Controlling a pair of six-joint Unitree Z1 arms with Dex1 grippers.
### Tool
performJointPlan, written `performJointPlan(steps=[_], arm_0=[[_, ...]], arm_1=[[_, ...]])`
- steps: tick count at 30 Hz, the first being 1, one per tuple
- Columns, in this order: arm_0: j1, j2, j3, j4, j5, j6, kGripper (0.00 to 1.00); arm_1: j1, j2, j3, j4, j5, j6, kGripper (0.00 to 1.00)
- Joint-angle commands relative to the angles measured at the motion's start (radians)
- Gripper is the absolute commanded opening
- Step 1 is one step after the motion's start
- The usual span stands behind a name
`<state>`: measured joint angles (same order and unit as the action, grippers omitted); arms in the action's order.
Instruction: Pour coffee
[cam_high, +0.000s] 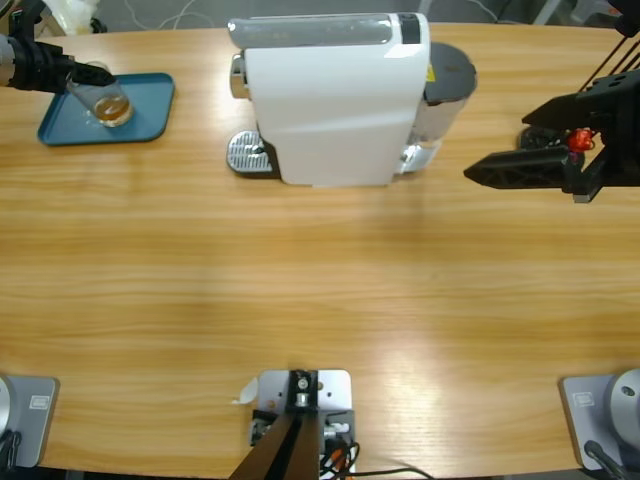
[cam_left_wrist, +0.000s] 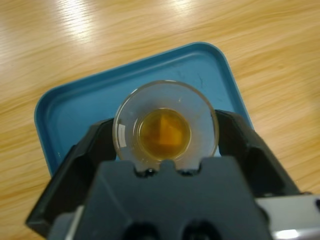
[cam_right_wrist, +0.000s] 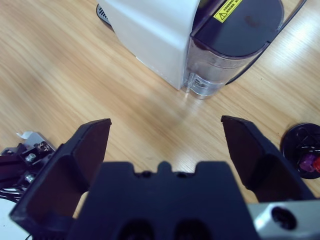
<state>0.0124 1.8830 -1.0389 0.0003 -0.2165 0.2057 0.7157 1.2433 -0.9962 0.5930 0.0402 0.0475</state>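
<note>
Worktop's far-left corner: left pincer (cam_left_wrist: 167, 145) grasps glass (cam_left_wrist: 166, 121) of coffee (cam_left_wrist: 164, 133) over blue tray (cam_left_wrist: 80, 105); right pincer (cam_right_wrist: 167, 135) released.

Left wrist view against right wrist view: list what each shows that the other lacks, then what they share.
Only the left wrist view shows the blue tray and the clear glass over it, with a little amber coffee in its bottom, the left gripper shut on the glass. Only the right wrist view shows the white coffee machine with its dark-lidded water tank, a round black holder with a capsule at the edge, and the right gripper with its jaws open on nothing. Both show the wooden table.
</note>
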Motion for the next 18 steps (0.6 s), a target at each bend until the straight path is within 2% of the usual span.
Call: performJointPlan(steps=[1, 8, 14, 18], arm_0=[[0.004, -0.136, 0.042, 0.012, -0.034, -0.002, 0.991], [-0.073, -0.382, 0.045, 0.286, -0.042, -0.008, 0.991], [-0.299, -0.535, 0.05, 0.481, -0.079, -0.009, 0.991], [-0.42, -0.604, 0.065, 0.498, -0.105, -0.009, 0.991]], arm_1=[[-0.015, -0.028, 0.021, 0.013, -0.015, -0.012, 1.0], [-0.015, -0.093, 0.076, 0.013, -0.027, -0.012, 1.0], [-0.021, -0.158, 0.131, -0.007, -0.075, -0.012, 1.0], [-0.028, -0.157, 0.164, -0.038, -0.1, -0.012, 1.0]])
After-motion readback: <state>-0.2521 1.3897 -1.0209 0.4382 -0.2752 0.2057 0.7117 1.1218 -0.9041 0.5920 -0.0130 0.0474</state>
